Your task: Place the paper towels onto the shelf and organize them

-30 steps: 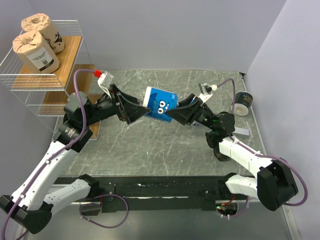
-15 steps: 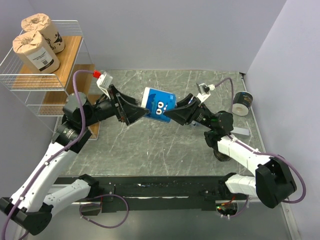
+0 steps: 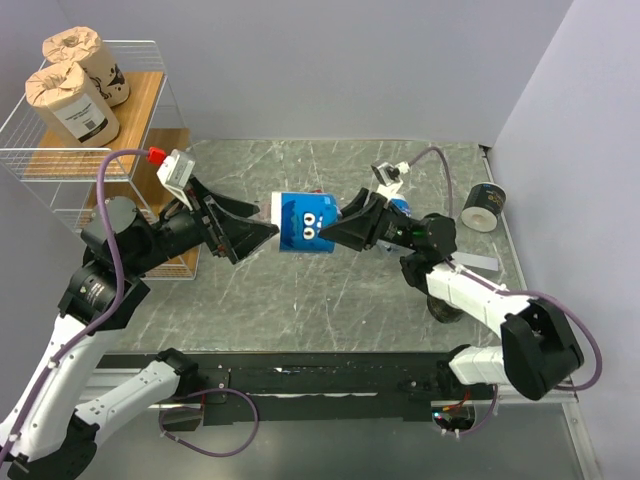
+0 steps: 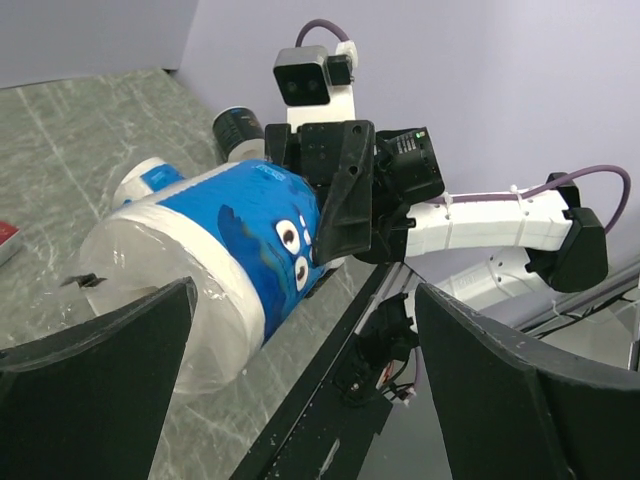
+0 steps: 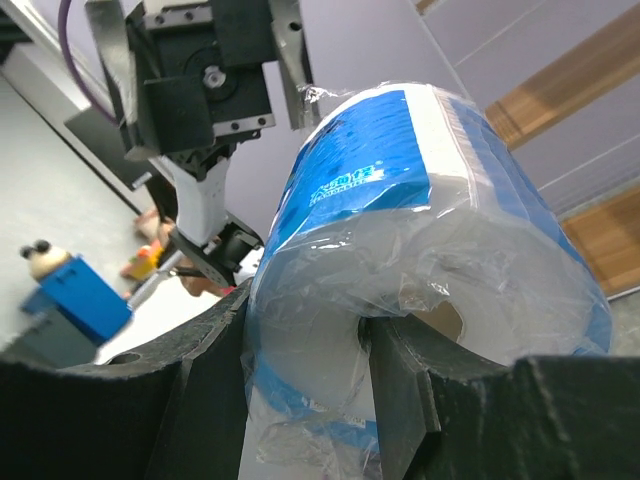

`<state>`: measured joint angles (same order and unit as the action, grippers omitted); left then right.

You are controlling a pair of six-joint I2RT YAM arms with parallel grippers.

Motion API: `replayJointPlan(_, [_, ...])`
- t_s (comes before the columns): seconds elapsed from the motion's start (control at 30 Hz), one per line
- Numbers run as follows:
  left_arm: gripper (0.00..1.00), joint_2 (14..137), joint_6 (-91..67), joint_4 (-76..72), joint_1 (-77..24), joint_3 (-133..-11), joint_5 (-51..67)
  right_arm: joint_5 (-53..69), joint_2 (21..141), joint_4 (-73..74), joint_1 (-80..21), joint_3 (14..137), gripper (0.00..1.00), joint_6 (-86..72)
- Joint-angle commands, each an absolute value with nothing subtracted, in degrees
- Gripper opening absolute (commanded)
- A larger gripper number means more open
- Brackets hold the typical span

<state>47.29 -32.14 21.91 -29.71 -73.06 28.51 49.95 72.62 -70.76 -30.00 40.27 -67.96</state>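
Handover looks like my step: the right gripper is clamped on one end of the blue-and-white roll, held in the air well to the right of the shelf. The left gripper stands wide apart at the other end. I'd ease the left fingers squarely around the body before the right lets go. Glossy film wrap, cartoon eyes, hollow core showing.
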Motion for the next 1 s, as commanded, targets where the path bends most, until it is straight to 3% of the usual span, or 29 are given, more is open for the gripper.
replayJointPlan(0.0, [0.96, 46.5, -31.8, 25.7, -29.8, -74.7, 24.8, 48.3, 75.9, -93.2, -30.1, 45.3, 0.36, -75.0])
replayJointPlan(0.37, [0.99, 46.8, -33.5, 31.5, -29.9, -75.2, 20.8, 48.1, 76.8, -93.3, -30.1, 48.3, 0.36, -75.6])
replayJointPlan(0.57, [0.97, 45.0, -35.2, 23.5, -29.9, -70.7, 25.7, 47.7, 76.5, -93.1, -30.1, 48.1, 0.36, -75.8])
replayJointPlan(0.97, [0.97, 48.6, -34.2, 18.8, -29.8, -68.4, 24.6, 47.8, 74.9, -92.8, -30.1, 47.1, 0.36, -75.5])
